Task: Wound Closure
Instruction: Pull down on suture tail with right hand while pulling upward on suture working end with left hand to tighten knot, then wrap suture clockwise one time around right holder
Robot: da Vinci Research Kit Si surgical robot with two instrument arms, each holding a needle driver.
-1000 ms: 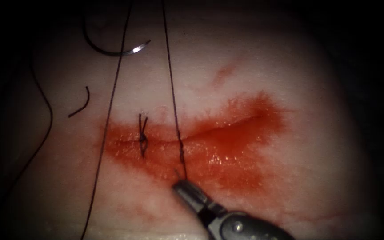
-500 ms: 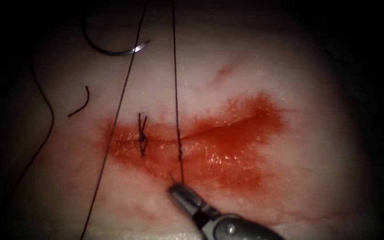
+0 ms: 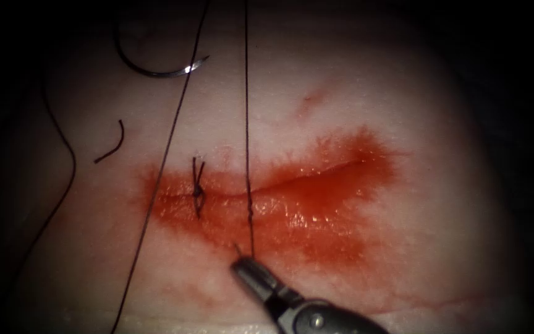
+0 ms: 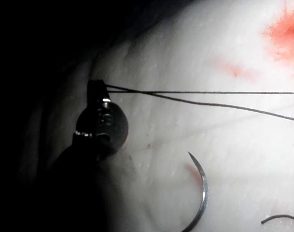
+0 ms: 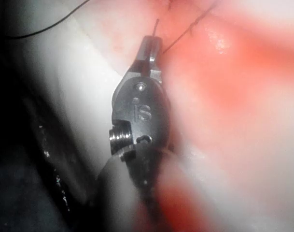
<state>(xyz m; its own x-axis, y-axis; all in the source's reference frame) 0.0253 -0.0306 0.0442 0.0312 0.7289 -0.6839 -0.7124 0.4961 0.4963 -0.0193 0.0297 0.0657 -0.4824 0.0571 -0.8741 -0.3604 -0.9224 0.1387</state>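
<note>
The right arm's tool (image 3: 240,263) enters from the lower right of the endoscope view with its jaws pressed together on the thread (image 3: 246,124), gripping it close to a short free tail that pokes out beside the tip. From that grip the thread runs straight up and away from the tool, crosses the cut (image 3: 304,179) in the tissue (image 3: 403,93) with a small knot on the strand where it crosses, and goes on taut to the far edge of the view. In the left wrist view the left arm's tool (image 4: 96,88) has its jaws closed on the thread (image 4: 195,93), two strands leaving its tip side by side and spreading slightly as they run away from it. A second long strand (image 3: 156,185) passes to the left of the right tool's tip, slanting across the left end of the cut. An earlier tied stitch (image 3: 198,188) sits on the cut, up and to the left of the right tool, its two short ends upright. The needle (image 3: 149,68) lies free on the tissue, held by neither tool and not in the tissue, well away from the right tool at the far upper left, on the left of the cut; in the left wrist view it lies near the left tool. A cut end of thread (image 3: 112,145) lies loose between the needle and the cut. Red fluid (image 3: 316,216) spreads around the cut, right up to the right tool's tip.
</note>
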